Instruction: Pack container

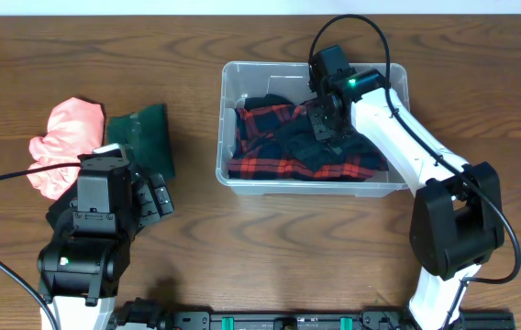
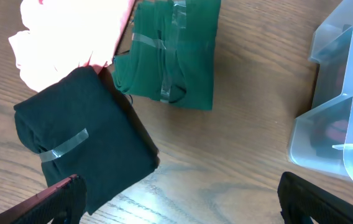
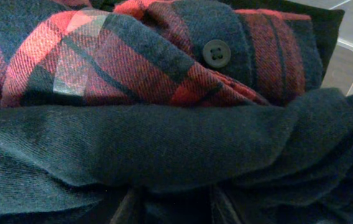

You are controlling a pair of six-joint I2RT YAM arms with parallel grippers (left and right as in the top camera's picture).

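The clear container [image 1: 227,119] stands at the right of the table and holds a red and navy plaid shirt [image 1: 270,119] with a dark navy garment [image 1: 302,142] on top. My right gripper [image 1: 327,124] is down inside the container. In the right wrist view its fingers [image 3: 173,208] sit part open on the dark navy garment [image 3: 164,149], with the plaid shirt [image 3: 151,56] behind. My left gripper [image 2: 179,199] is open and empty above bare wood, beside a folded black cloth [image 2: 83,149]. The container's corner [image 2: 344,124] shows at the right of the left wrist view.
A folded green cloth [image 1: 146,133] and a pink cloth [image 1: 63,137] lie at the left of the table, close to the black cloth. Both also show in the left wrist view: the green cloth [image 2: 170,56] and the pink cloth [image 2: 64,37].
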